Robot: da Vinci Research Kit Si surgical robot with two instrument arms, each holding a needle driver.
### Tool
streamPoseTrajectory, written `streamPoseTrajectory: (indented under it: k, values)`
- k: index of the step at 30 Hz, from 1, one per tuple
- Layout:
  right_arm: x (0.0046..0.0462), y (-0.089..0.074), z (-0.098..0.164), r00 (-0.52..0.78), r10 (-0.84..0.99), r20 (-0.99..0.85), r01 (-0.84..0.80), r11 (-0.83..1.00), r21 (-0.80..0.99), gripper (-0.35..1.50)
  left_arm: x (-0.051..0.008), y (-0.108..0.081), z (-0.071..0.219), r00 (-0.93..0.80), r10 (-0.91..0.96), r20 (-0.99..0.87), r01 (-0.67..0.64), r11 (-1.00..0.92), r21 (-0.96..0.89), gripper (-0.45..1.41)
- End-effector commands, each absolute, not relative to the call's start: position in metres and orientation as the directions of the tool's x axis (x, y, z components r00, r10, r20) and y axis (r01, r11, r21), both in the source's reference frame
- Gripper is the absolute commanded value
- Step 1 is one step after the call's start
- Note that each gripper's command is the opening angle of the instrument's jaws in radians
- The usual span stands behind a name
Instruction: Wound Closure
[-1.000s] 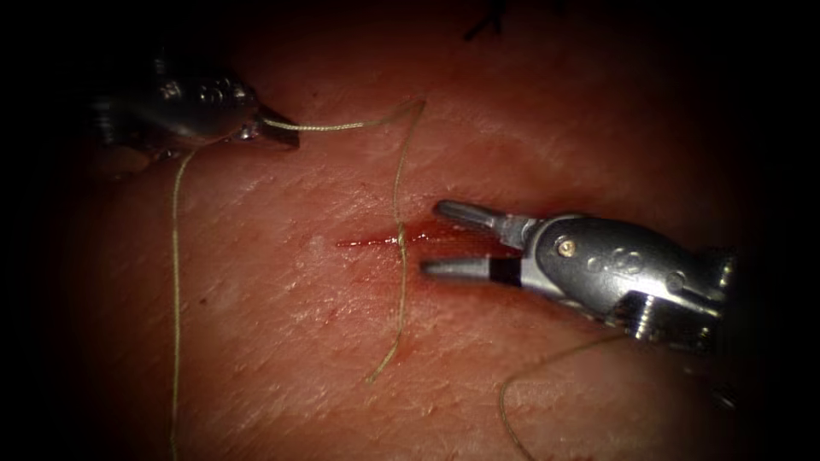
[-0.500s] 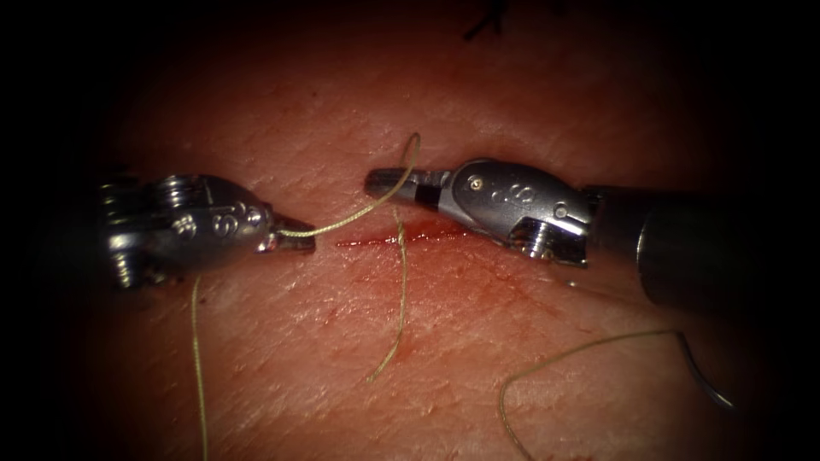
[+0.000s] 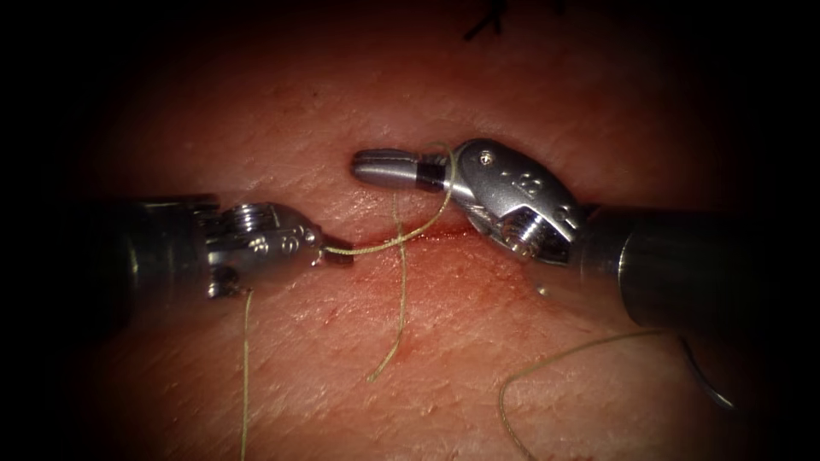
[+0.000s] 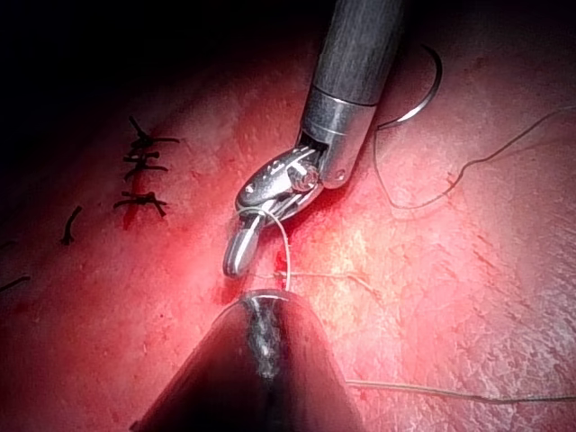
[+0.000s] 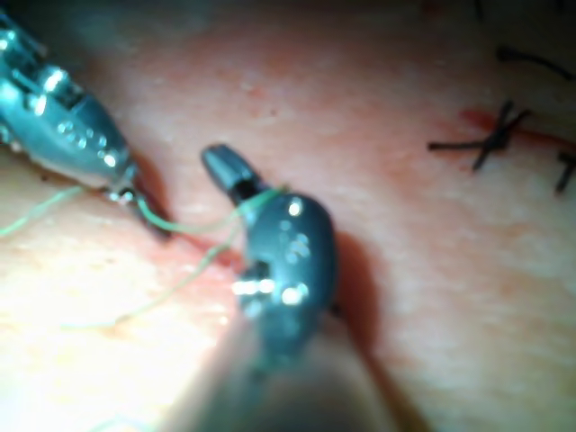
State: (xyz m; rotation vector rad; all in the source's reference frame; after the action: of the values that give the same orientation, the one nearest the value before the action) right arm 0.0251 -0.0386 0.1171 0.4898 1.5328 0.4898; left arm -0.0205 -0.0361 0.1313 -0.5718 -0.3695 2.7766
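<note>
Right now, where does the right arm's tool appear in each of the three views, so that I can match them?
Endoscope view: the right tool enters from the right, its tip above the cut.
Left wrist view: it lies just beyond the left tool.
Right wrist view: it points away from the camera.
Shared landmark: the thread draped over it, held by the left tool.

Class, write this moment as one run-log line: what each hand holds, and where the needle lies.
left hand: shut on thread | right hand: shut, holds nothing, thread draped over it | needle: on tissue, right of cut, unheld
</note>
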Motion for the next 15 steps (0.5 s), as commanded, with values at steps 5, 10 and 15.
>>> streamPoseTrajectory:
  k: [5,10,15]
  values:
    - [0.026,-0.0392,0.1172,-0.022,0.598,-0.801,0.126,0.797,0.591,-0.35,-0.0199,-0.0354,0.1338,-0.881,0.324,-0.345,-0.223,-0.927,-0.301,-0.45]
    - [0.0262,-0.0404,0.1167,0.009,0.59,-0.807,0.222,0.786,0.577,-0.35,-0.0197,-0.0353,0.135,-0.88,0.33,-0.341,-0.232,-0.926,-0.298,-0.45]
    - [0.0259,-0.0405,0.1163,0.072,0.572,-0.817,0.315,0.764,0.562,-0.35,-0.0198,-0.035,0.1354,-0.882,0.329,-0.337,-0.231,-0.926,-0.298,-0.45]
